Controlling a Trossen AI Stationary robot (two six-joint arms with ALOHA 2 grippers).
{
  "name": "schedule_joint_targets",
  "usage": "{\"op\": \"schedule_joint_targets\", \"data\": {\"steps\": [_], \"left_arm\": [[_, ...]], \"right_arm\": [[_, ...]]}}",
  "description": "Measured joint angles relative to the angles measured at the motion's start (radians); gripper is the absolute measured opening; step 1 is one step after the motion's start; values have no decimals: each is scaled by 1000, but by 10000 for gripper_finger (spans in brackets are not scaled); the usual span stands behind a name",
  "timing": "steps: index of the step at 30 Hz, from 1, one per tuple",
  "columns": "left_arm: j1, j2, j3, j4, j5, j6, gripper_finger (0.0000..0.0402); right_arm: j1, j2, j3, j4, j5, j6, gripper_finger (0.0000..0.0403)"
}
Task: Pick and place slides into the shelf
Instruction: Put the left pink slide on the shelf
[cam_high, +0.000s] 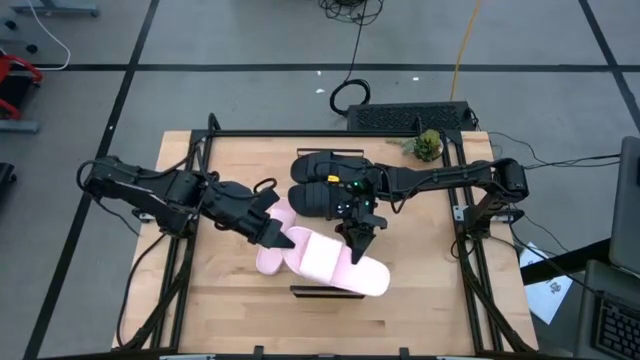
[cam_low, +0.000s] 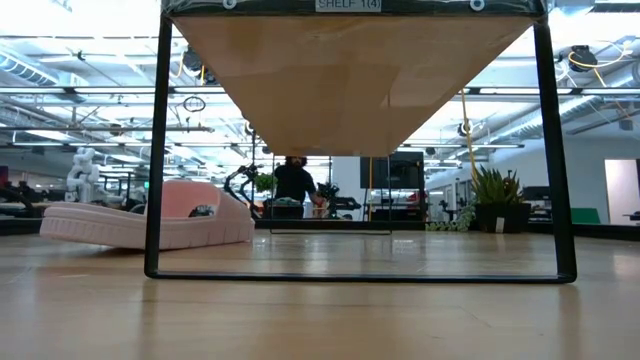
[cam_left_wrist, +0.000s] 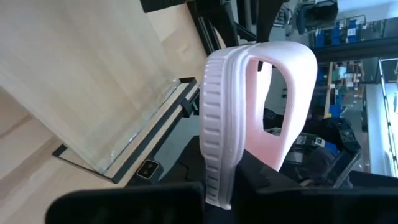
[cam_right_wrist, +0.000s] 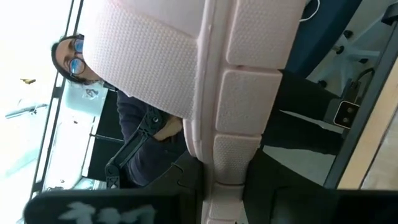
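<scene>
Two black slides (cam_high: 320, 185) lie side by side on the far part of the shelf (cam_high: 320, 291), a narrow wood panel running near to far; the low view looks under the shelf (cam_low: 350, 80). One pink slide (cam_high: 345, 268) lies slantwise over the shelf's near end, with my right gripper (cam_high: 358, 243) shut on it. The other pink slide (cam_high: 268, 260) sits left of the shelf, its sole on the table in the low view (cam_low: 140, 225). My left gripper (cam_high: 275, 236) is shut on the slantwise slide too. My left gripper (cam_left_wrist: 221, 196) pinches the ribbed edge of the pink slide's sole (cam_left_wrist: 214, 155) between its two fingers, coming from the table's left and slanting down. The strap (cam_left_wrist: 292, 87) arches away beyond the fingers. My right gripper (cam_right_wrist: 224, 199) pinches the blocky side edge of the same pink slide's sole (cam_right_wrist: 233, 155) between its two fingers, pointing about level from the far right. The dotted tread (cam_right_wrist: 149, 62) faces the wrist camera. I cannot tell whether the slide rests on the shelf or hangs above it.
A small green plant (cam_high: 427, 146) stands at the table's far right corner. A black frame (cam_high: 210, 135) runs around the tabletop. Bare wood lies on the table's near left and near right. A person (cam_right_wrist: 134, 124) shows beyond the table in the right wrist view.
</scene>
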Motion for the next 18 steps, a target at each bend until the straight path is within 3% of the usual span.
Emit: {"op": "schedule_joint_targets", "data": {"steps": [5, 12, 18], "left_arm": [[1, 0, 0, -10, -18, 14, 18], [-7, 0, 0, -55, -38, 12, 17], [-8, -1, 0, -62, -47, -11, 16]], "right_arm": [[0, 0, 0, 7, -4, 53, 67], [-1, 0, 0, 51, -3, 105, 172], [-30, -28, 0, 51, -5, 109, 202]]}}
